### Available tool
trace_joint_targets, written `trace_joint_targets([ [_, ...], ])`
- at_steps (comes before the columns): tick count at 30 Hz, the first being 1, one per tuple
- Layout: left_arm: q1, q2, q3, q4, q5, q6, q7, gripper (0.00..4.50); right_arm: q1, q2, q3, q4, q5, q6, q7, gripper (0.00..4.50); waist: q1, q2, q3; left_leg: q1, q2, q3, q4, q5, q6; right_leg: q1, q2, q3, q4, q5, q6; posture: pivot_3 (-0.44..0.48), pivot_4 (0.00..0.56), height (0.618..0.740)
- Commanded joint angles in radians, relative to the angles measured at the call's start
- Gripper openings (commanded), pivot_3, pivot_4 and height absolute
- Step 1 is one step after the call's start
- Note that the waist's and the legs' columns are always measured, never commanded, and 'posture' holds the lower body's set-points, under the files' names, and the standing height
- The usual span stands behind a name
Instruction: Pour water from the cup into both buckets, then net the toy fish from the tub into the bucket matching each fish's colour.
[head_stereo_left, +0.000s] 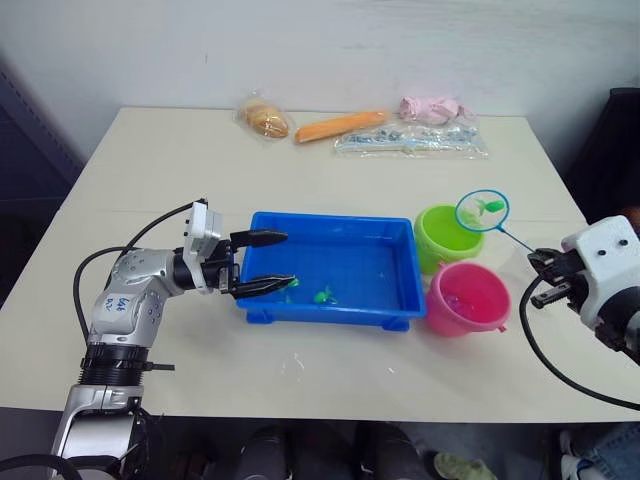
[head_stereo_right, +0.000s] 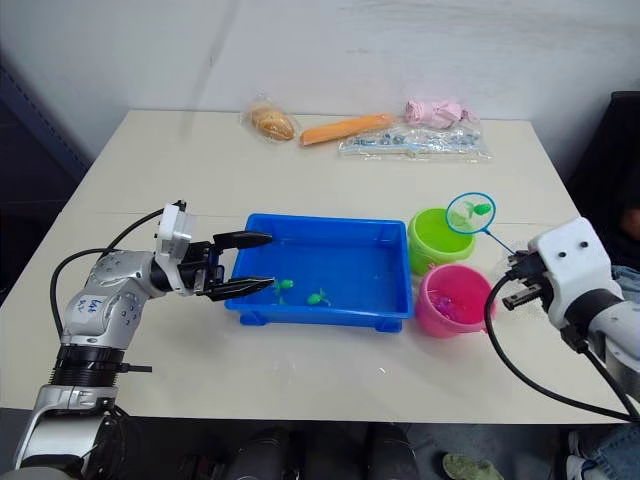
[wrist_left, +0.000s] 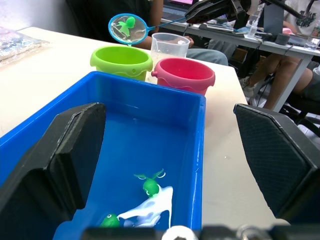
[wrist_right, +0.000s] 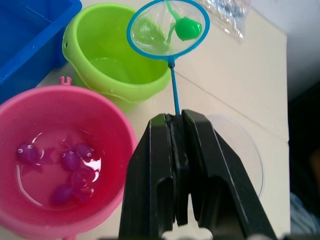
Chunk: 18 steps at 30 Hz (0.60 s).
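Now the right gripper (wrist_right: 175, 150), clamped on the net's (wrist_right: 167, 27) stick, holds a green fish (wrist_right: 188, 28) just beyond the green bucket (wrist_right: 107, 65); tipping early would drop it outside. Left gripper (head_stereo_left: 262, 262) gapes beside the tub (head_stereo_left: 400, 300).

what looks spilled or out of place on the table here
A few small wet spots sit on the table in front of the tub, likely drips. Otherwise tidy: the net, held by the right end effector, carries a green fish just beyond the green bucket.
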Motion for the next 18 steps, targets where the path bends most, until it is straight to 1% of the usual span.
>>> trace_joint_targets([
  [1, -0.015, -0.001, 0.016, -0.057, -0.018, 0.013, 0.019, 4.41, 0.038, -0.036, 0.075, 0.024, -0.262, -0.151, 0.067, 0.00, 0.000, 0.000, 0.000, 0.000, 0.000, 0.000, 0.000, 0.000, 0.000, 0.000, 0.000, 0.000, 0.000, 0.000, 0.000, 0.000, 0.150, 0.740],
  [4, -0.016, -0.002, 0.015, -0.065, -0.020, 0.019, 0.025, 4.41, 0.046, -0.052, 0.115, 0.051, -0.394, -0.219, 0.082, 0.00, 0.000, 0.000, 0.000, 0.000, -0.001, 0.000, 0.000, 0.000, 0.000, 0.000, 0.000, 0.000, 0.000, 0.000, 0.000, 0.000, 0.150, 0.740],
  [6, -0.016, -0.002, 0.014, -0.069, -0.021, 0.022, 0.027, 4.41, 0.075, -0.105, 0.156, 0.079, -0.533, -0.304, 0.086, 0.00, 0.000, 0.000, 0.000, 0.000, -0.001, 0.000, 0.000, 0.000, 0.000, 0.000, 0.000, 0.000, 0.000, 0.000, 0.000, 0.000, 0.150, 0.740],
  [8, -0.017, -0.003, 0.013, -0.071, -0.021, 0.024, 0.029, 4.41, 0.084, -0.119, 0.172, 0.095, -0.625, -0.360, 0.076, 0.00, 0.000, 0.000, 0.000, 0.000, -0.001, 0.000, 0.000, 0.000, 0.000, 0.000, 0.000, 0.000, 0.000, 0.000, 0.000, 0.000, 0.150, 0.740],
  [9, -0.018, -0.003, 0.014, -0.073, -0.020, 0.025, 0.030, 4.41, 0.082, -0.112, 0.173, 0.102, -0.656, -0.375, 0.074, 0.00, 0.000, 0.000, 0.000, 0.000, -0.001, 0.000, 0.000, 0.000, 0.000, 0.000, 0.000, 0.000, 0.000, 0.000, 0.000, 0.000, 0.150, 0.740],
  [13, -0.026, -0.003, 0.011, -0.072, -0.016, 0.030, 0.033, 4.41, 0.089, -0.147, 0.197, 0.142, -0.771, -0.476, 0.114, 0.00, 0.000, 0.000, 0.000, 0.000, -0.001, 0.000, 0.000, 0.001, -0.001, 0.000, 0.000, 0.000, 0.000, 0.000, 0.000, 0.000, 0.150, 0.740],
  [18, -0.032, -0.007, 0.010, -0.071, -0.014, 0.030, 0.038, 4.41, 0.086, -0.147, 0.219, 0.184, -0.900, -0.577, 0.143, 0.00, -0.001, 0.000, 0.000, 0.000, -0.001, 0.000, 0.000, 0.001, -0.002, 0.000, 0.000, 0.000, 0.000, 0.000, 0.000, 0.000, 0.150, 0.740],
])
